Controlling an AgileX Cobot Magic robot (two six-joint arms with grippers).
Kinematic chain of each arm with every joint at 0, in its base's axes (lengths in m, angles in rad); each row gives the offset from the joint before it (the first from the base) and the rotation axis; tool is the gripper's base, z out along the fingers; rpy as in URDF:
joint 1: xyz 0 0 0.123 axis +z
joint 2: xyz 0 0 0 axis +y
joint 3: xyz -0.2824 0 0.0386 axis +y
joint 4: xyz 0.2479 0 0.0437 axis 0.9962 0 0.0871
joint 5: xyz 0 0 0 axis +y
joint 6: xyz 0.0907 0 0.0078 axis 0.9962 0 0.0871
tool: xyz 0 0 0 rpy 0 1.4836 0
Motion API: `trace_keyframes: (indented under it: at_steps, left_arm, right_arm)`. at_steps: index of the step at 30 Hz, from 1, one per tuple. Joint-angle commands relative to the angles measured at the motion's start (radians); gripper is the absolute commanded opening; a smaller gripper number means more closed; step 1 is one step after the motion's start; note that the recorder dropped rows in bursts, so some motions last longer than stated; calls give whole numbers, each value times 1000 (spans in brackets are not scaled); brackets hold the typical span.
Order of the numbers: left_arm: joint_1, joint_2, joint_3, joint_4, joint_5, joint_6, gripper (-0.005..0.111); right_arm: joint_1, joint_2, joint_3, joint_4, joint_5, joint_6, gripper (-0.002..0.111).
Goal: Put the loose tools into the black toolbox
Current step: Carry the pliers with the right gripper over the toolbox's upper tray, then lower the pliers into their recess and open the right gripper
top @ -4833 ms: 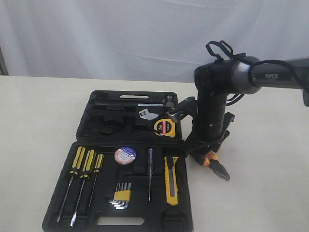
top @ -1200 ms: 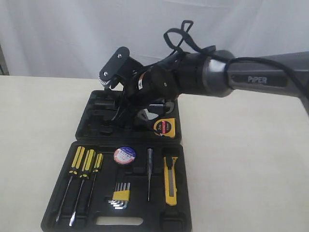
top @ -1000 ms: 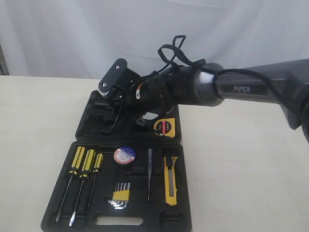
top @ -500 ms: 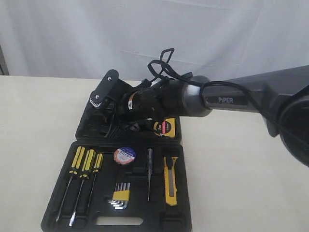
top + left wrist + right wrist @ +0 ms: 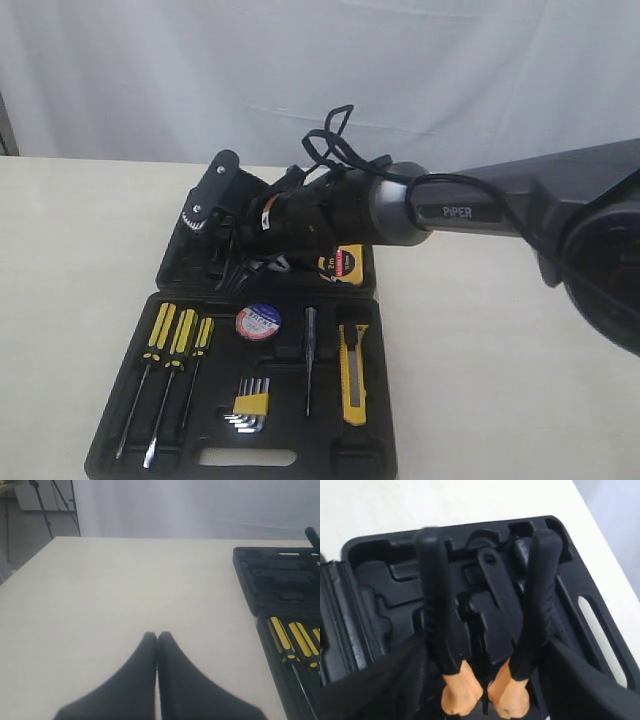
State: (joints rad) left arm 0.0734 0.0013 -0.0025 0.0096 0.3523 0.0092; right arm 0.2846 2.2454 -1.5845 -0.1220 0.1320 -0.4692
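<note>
The black toolbox lies open on the table, one half nearer and one farther. My right gripper is shut on the pliers, with the fingers pressed on the outsides of the black-orange handles. It holds them low over the shaped recesses of the far half. In the exterior view the wrist hides most of the pliers. The yellow tape measure sits in the far half. The tape roll and the utility knife lie in the near half. My left gripper is shut on nothing above bare table beside the toolbox.
Three yellow-black screwdrivers, a hex key set and a thin tester fill other recesses of the near half. A slot handle is at the front rim. White cloth hangs behind the table.
My right arm has risen and swung left over the far half of the toolbox, with the pliers in its grip. The left gripper and the tools in the box have not moved.
</note>
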Motion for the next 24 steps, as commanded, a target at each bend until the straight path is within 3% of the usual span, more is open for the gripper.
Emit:
trace_keyframes:
  at_steps: [1, 14, 18, 22, 24]
  left_arm:
    - [-5, -1, 3, -10, -10, -2, 0]
    - [-5, -1, 3, -10, -10, -2, 0]
    - [-5, -1, 3, -10, -10, -2, 0]
    - [-5, -1, 3, -10, -10, -2, 0]
    - [-5, -1, 3, -10, -10, -2, 0]
  right_arm:
    - [-2, 31, 2, 8, 94, -126, -1]
    - [-2, 39, 2, 51, 108, -190, 0]
    - [-2, 39, 2, 54, 112, -190, 16]
    - [-2, 39, 2, 54, 113, -190, 43]
    - [-2, 39, 2, 54, 115, -190, 48]
